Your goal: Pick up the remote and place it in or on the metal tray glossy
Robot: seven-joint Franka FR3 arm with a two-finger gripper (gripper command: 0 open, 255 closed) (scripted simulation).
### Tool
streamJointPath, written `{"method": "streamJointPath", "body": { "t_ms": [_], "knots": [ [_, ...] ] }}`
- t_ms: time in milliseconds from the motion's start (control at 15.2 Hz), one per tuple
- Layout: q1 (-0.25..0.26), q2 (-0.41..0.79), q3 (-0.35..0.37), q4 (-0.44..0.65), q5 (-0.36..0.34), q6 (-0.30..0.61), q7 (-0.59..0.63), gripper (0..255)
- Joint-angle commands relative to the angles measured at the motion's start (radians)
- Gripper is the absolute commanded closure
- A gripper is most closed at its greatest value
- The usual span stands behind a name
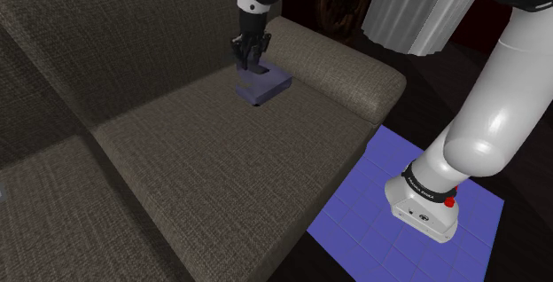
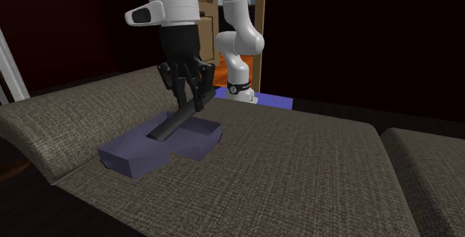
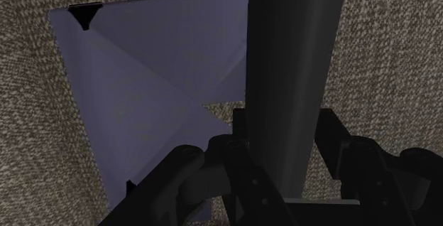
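Wrist view: long black slab-shaped remote, tilted.
Grip: all-black two-finger gripper clasps the remote.
Count: one remote; one shallow violet tray.

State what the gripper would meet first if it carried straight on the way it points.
The bluish tray: the gripper points down into it, clasping the black remote, whose lower end would probably touch the tray's floor first.

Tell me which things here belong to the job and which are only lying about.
Job: black remote, clasped in the claw; bluish tray below it.
Lying about: sofa, blue floor mat, grey curtain.
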Motion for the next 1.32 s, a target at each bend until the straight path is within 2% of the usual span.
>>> {"method": "streamJointPath", "body": {
  "t_ms": [0, 132, 858, 1254],
  "knots": [
    [-0.029, 0.002, -0.017, 0.006, 0.005, -0.006, -0.049, 255],
    [-0.058, 0.010, -0.035, 0.017, 0.008, -0.012, -0.097, 255],
    [-0.054, 0.064, -0.039, -0.063, -0.004, 0.120, -0.097, 255],
    [-0.054, 0.066, -0.039, -0.065, -0.005, 0.124, -0.097, 255]
  ]
}}
